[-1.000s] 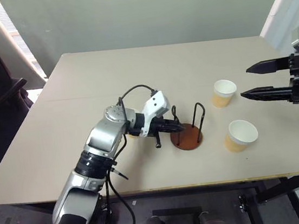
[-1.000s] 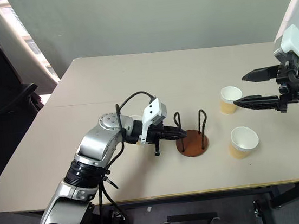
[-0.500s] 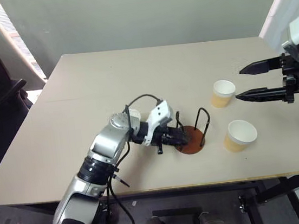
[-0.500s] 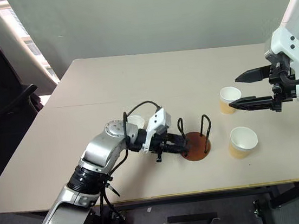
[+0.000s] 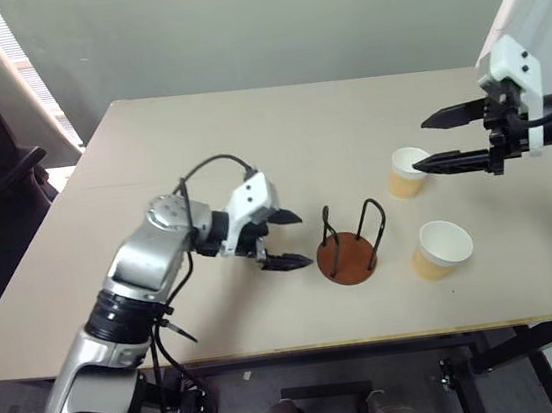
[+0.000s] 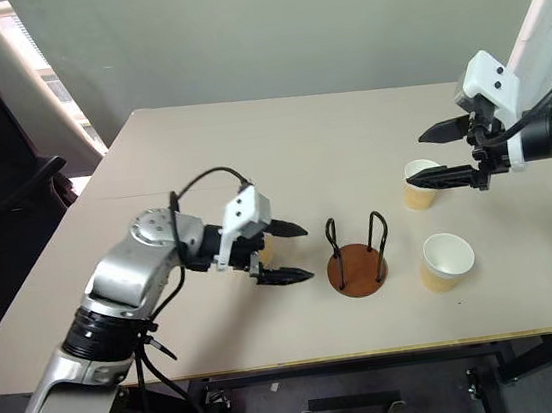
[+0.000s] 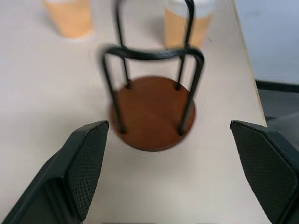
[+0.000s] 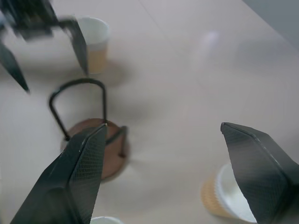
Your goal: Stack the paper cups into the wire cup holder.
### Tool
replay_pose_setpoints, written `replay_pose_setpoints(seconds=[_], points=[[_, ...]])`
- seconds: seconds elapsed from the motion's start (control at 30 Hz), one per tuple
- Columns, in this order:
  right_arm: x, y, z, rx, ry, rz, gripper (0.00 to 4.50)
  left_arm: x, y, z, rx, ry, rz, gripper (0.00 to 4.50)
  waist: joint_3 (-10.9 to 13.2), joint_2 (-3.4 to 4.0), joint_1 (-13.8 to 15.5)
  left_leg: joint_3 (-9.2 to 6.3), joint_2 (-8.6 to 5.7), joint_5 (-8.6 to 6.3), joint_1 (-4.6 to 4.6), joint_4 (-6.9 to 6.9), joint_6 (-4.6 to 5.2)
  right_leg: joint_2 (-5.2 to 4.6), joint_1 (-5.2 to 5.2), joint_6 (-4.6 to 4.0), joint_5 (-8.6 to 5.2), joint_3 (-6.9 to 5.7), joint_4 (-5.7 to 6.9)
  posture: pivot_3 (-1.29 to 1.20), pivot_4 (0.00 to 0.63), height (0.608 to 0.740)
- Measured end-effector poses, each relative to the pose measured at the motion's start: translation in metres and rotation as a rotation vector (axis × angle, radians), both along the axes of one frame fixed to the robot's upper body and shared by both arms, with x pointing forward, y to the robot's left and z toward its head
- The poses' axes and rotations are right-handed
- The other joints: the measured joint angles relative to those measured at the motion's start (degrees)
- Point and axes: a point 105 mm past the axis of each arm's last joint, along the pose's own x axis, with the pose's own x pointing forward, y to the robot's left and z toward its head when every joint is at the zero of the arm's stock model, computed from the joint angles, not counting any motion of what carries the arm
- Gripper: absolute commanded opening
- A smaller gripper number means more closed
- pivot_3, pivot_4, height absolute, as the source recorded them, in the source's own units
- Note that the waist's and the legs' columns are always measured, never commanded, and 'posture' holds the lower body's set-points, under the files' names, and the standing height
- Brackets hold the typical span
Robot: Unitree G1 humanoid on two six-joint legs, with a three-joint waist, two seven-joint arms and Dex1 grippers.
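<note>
From the head views, the left hand (image 5: 286, 240) hangs with its black fingers spread wide, empty, just beside the wire cup holder (image 5: 349, 246), a reddish-brown disc with two black arches standing upright on the beige worktop (image 5: 249, 149). The right hand (image 5: 436, 138), also wide and empty, hovers over one tan paper cup (image 5: 408, 172); a second cup (image 5: 440, 249) stands nearer the front edge.

The left wrist view faces the empty holder (image 7: 152, 109) between open fingers (image 7: 86, 163).

The right wrist view shows a third cup (image 8: 95, 43) beyond the holder (image 8: 93, 140).
</note>
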Motion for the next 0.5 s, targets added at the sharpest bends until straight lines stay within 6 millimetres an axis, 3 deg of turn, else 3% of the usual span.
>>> replay_pose_setpoints(seconds=[0.23,0.4,0.5], points=[[0.041,-0.009,-0.034,-0.225,-0.001,-0.057,4.03,0.000,0.026,0.063,-0.151,-0.063,0.039,4.47,0.0,0.01,-0.6,-0.01,0.02,0.00,0.03,-0.26,-0.03,0.00,-0.14,0.06,0.21,-0.01,0.03,0.00,0.150,0.740],[0.063,-0.005,-0.063,-0.298,0.055,-0.072,4.03,0.000,0.052,0.072,-0.170,-0.061,0.101,4.47,0.0,0.03,-0.9,-0.04,0.07,0.12,-0.01,-0.66,-0.22,0.02,-0.41,-0.05,0.20,-0.05,0.07,0.00,0.150,0.740],[0.074,-0.006,-0.065,-0.338,0.052,-0.085,4.03,0.000,0.055,0.073,-0.184,-0.057,0.106,4.47,0.0,0.04,-0.8,-0.04,0.14,0.13,-0.10,-0.69,-0.25,0.04,-0.49,-0.11,0.16,-0.10,0.06,0.00,0.150,0.740]])
